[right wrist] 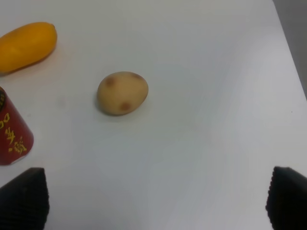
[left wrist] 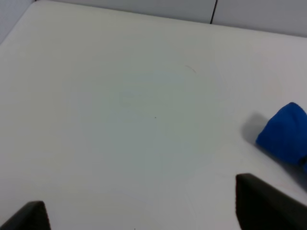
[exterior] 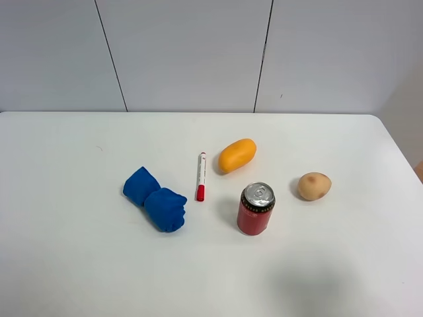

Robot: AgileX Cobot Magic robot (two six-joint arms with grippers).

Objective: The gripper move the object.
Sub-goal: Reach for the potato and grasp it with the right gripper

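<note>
A small tan potato (exterior: 314,186) with brownish spots lies on the white table, right of the red can (exterior: 256,209). In the right wrist view the potato (right wrist: 122,93) lies apart from and ahead of my right gripper (right wrist: 153,199), whose dark fingertips (right wrist: 24,196) stand wide apart with nothing between them. My left gripper (left wrist: 148,211) is open and empty over bare table, with the blue cloth (left wrist: 285,133) off to one side. Neither gripper nor arm shows in the exterior high view.
An orange-yellow oval fruit (exterior: 236,155) lies behind the can. A white marker with a red cap (exterior: 201,176) lies left of the fruit. A crumpled blue cloth (exterior: 155,199) sits left of the marker. The table's right edge (exterior: 403,155) is near the potato.
</note>
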